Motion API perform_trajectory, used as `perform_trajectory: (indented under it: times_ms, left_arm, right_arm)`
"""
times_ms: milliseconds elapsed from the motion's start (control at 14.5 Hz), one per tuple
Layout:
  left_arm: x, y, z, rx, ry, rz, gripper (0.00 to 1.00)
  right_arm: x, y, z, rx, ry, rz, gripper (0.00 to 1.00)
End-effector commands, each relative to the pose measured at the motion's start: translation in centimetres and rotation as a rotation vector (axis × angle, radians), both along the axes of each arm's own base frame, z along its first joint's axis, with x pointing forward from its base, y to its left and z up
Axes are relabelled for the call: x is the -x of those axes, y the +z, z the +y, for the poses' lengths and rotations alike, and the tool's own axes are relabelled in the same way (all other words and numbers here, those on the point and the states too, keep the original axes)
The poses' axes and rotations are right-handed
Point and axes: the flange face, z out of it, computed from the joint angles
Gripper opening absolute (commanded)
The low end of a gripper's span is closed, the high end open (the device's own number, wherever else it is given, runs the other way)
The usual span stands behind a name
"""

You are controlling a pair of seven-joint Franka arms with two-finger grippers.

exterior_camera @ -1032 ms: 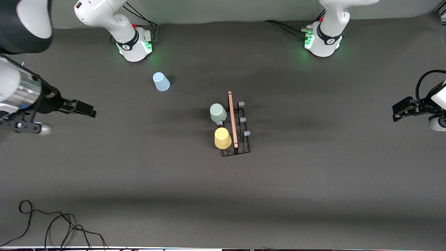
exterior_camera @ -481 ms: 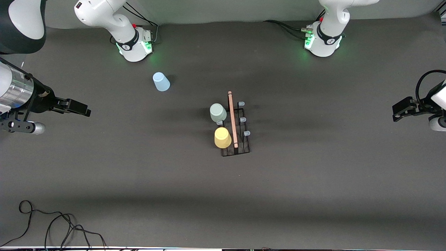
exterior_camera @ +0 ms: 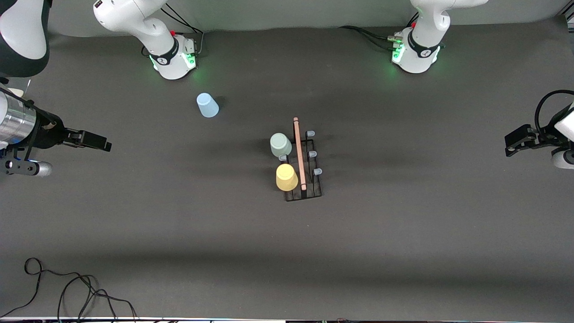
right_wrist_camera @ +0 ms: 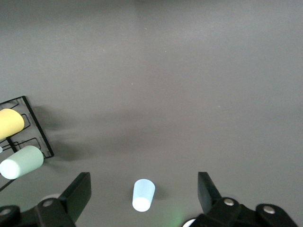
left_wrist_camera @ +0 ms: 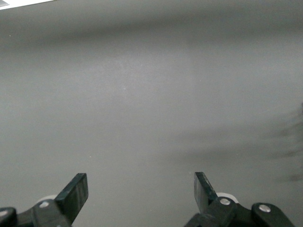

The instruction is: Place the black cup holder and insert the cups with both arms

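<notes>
The black cup holder (exterior_camera: 309, 190) stands mid-table, its wooden handle (exterior_camera: 299, 152) on top. The grey-green cup (exterior_camera: 280, 145) and the yellow cup (exterior_camera: 286, 177) sit on its pegs on the side toward the right arm's end. The light blue cup (exterior_camera: 207, 105) stands upside down on the table near the right arm's base. My right gripper (exterior_camera: 104, 145) is open and empty above the table's right-arm end. Its wrist view shows the gripper (right_wrist_camera: 143, 182), blue cup (right_wrist_camera: 143, 196), yellow cup (right_wrist_camera: 9, 124), grey-green cup (right_wrist_camera: 21, 161) and holder (right_wrist_camera: 35, 127). My left gripper (exterior_camera: 510, 144) (left_wrist_camera: 140, 181) is open, empty, waiting at its own end.
Three bare pegs (exterior_camera: 312, 154) stand on the holder's side toward the left arm's end. Loose black cables (exterior_camera: 67, 291) lie at the near corner at the right arm's end. The green-lit arm bases (exterior_camera: 172, 56) (exterior_camera: 415, 54) stand along the edge farthest from the front camera.
My right gripper has drawn back toward the right arm's end of the table, away from the holder. The left arm, the holder and the cups have not moved.
</notes>
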Motion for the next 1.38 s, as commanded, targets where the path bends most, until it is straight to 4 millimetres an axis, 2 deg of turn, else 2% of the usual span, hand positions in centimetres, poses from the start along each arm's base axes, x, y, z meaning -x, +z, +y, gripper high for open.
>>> perform_trajectory:
  times_ms: [0, 550, 825, 1100, 1238, 1307]
  left_arm:
    - [0.0, 0.5, -0.1, -0.006, -0.014, 0.002, 1.0]
    - [0.0, 0.5, -0.1, -0.006, -0.014, 0.005, 1.0]
    - [0.1, 0.4, 0.1, -0.001, 0.001, 0.015, 1.0]
    - [0.7, 0.1, -0.6, 0.0, -0.002, 0.065, 1.0]
    - [0.6, -0.1, 0.0, 0.002, 0.007, 0.065, 1.0]
    - [0.6, -0.2, 0.1, 0.001, 0.008, 0.067, 1.0]
  right_arm:
    - [1.3, 1.1, -0.8, -0.013, 0.034, -0.007, 1.0]
    - [3.4, 1.0, -2.6, 0.008, 0.068, -0.023, 1.0]
    - [4.8, 0.3, -3.5, -0.005, 0.093, -0.085, 1.0]
    - [4.6, 0.3, -4.8, 0.011, 0.072, -0.102, 1.0]
    - [4.6, 0.5, -4.7, 0.012, 0.073, -0.107, 1.0]
    - [4.6, 0.6, -4.0, 0.015, 0.087, -0.11, 1.0]
